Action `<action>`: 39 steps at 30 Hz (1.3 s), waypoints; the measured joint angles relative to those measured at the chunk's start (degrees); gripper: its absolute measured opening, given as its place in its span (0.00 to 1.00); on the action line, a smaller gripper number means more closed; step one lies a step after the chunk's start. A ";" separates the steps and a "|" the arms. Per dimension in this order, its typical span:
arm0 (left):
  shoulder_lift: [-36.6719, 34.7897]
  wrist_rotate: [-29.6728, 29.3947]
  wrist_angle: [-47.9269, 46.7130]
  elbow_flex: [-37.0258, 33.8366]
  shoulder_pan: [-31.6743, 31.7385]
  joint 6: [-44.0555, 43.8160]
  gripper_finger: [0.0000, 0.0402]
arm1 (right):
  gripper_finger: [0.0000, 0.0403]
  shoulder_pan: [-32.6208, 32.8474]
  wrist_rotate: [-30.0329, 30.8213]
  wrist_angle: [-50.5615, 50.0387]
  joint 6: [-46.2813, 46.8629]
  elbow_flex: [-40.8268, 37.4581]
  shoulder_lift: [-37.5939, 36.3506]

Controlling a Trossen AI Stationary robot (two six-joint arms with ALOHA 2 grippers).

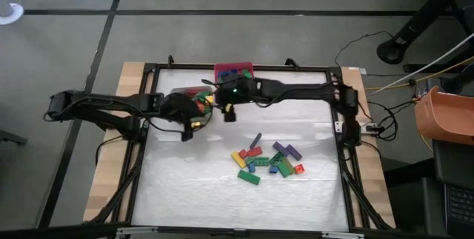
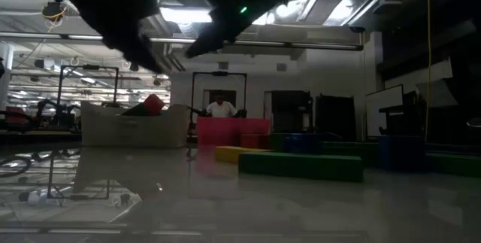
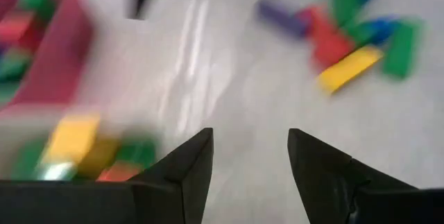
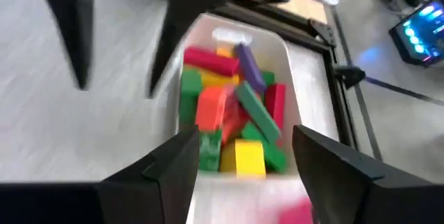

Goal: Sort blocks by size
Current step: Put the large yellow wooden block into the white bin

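1. Pale surface (image 1: 192, 194) inside a dark frame, on a grey floor; open workshop and a seated person (image 2: 221, 107) visible far behind in the low view.
2. Left tool (image 1: 187, 131) at about 10 o'clock of the surface, by the white bin (image 4: 284, 50); fingers apart, nothing between them.
3. Right tool (image 1: 229, 113) at about 12 o'clock, just in front of the red bin (image 1: 233, 69); likewise spread and empty, looking down on the white bin full of long bars.
4. Loose blocks (image 1: 268, 159) clustered at about 4 o'clock from centre, well apart from both tools.
5. Step, by judgement: between a drop-off and the next pick. Next: reach toward the cluster, single out one block, close on it, carry to the bin matching its size.
6. Count: two bins; roughly a dozen loose blocks, exact number hard to tell; binned ones overlapping, uncountable.
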 joint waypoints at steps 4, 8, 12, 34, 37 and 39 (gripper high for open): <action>3.35 4.68 16.29 -4.31 -3.48 3.94 0.43 | 0.58 0.00 1.55 -11.51 -0.23 0.00 -5.42; 9.46 5.78 29.01 -6.59 -6.59 7.49 0.43 | 0.58 0.00 3.31 -20.69 -0.27 0.00 -9.79; 17.90 5.77 39.47 -6.91 -8.46 9.35 0.43 | 0.58 0.00 6.11 -27.82 -0.25 0.00 -13.26; 50.17 15.10 54.46 3.11 -9.53 10.86 0.43 | 0.58 0.00 7.56 -40.91 3.10 -4.57 -15.49; 51.80 15.73 54.12 4.28 -9.53 11.14 0.43 | 0.58 0.00 7.51 -40.82 3.54 -6.40 -15.49; 52.67 16.15 54.26 4.64 -9.53 11.09 0.43 | 0.58 0.00 6.98 -40.72 5.06 -7.42 -15.49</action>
